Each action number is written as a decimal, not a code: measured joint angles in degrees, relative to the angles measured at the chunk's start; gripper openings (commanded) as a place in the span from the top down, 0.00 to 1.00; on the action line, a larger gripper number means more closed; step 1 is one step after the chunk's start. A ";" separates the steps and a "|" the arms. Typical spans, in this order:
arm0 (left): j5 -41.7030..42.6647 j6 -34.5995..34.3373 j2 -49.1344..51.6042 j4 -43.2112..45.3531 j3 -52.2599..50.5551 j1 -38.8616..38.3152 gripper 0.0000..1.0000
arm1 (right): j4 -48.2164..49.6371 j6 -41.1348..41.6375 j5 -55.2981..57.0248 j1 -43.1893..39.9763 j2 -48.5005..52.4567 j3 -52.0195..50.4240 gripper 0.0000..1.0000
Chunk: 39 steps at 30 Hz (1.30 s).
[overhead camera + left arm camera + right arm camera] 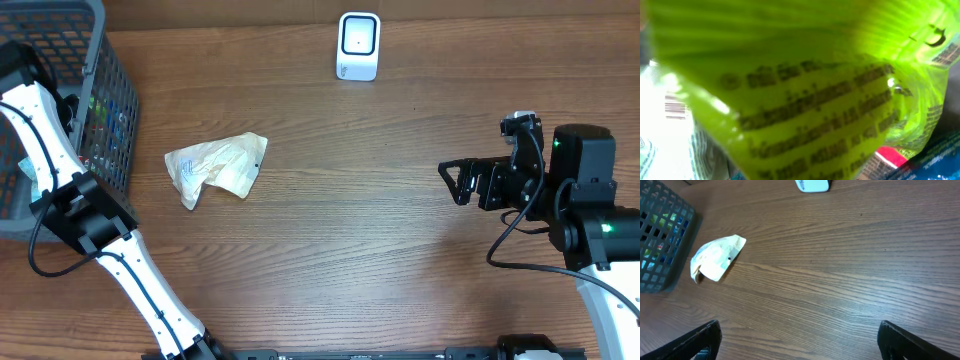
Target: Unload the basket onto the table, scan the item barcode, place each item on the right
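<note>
Green packet [805,100] fills the left wrist view, its print lines slanting up-right. Left gripper, inside the basket [100,60], is pressed together; right gripper [448,183] spread.

The counter [350,250] is brown with a fine wood grain; the packet [215,165] is cream with faint blue marks, and the scanner [358,45] is white with a dark-rimmed window. The basket [60,30] is a grey lattice, with green, blue and red showing through the mesh. In the left wrist view, the wrapper [805,75] is bright yellow-green with blurred dark print, next to a white label with a dark-striped barcode [675,105].
</note>
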 measured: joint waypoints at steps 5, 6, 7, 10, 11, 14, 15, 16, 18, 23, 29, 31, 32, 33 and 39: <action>0.00 -0.04 0.24 -3.93 1.55 0.00 0.96 | -0.13 -0.02 0.00 0.02 0.02 0.00 0.00; 0.02 -0.04 0.33 -4.87 2.43 0.00 0.96 | -0.11 -0.02 0.02 0.00 0.02 0.00 0.00; 0.04 -0.07 0.57 -6.27 3.82 0.00 0.96 | -0.11 -0.02 0.00 0.00 0.02 0.00 0.00; 0.13 -0.22 1.64 -10.43 10.78 0.00 0.96 | -0.17 -0.02 0.02 0.00 0.02 0.00 0.00; 0.20 -0.31 2.10 -12.39 14.16 -0.09 0.96 | -0.17 0.00 0.00 0.02 0.02 0.00 0.00; 0.44 -0.61 1.92 -13.90 20.22 -0.11 0.96 | -0.17 -0.02 0.00 0.02 0.04 0.00 0.00; 0.46 -0.74 1.44 -14.12 20.59 -0.11 0.96 | -0.20 0.00 0.00 0.00 0.04 0.00 0.00; 0.55 -1.01 0.79 -14.27 20.61 -0.11 0.96 | -0.24 -0.02 0.02 0.02 0.04 0.00 0.00; 0.66 -1.18 -0.92 -14.21 20.61 -0.11 0.96 | -0.37 -0.02 0.00 0.00 0.04 0.00 0.00; 0.74 -0.15 -7.54 -13.29 20.76 -0.11 0.75 | -0.46 -0.02 0.00 0.00 0.04 0.00 0.00; 3.93 3.48 -10.56 -12.15 21.11 -0.11 0.47 | -0.46 -0.02 0.00 0.02 0.04 0.00 0.00; 4.79 4.07 -9.81 -11.74 20.31 -0.11 0.44 | -0.48 -0.04 -0.04 0.02 0.04 0.00 0.00; 5.03 4.35 -9.25 -11.43 19.78 -0.11 0.43 | -0.52 0.00 -0.15 0.02 0.04 0.00 0.00; 5.31 4.68 -8.46 -11.13 19.23 -0.11 0.42 | -0.52 0.00 -0.37 0.02 0.04 0.00 0.00; 6.29 5.11 -2.27 -10.16 17.09 -0.48 0.25 | -0.55 -0.02 -1.09 0.02 0.04 0.00 0.00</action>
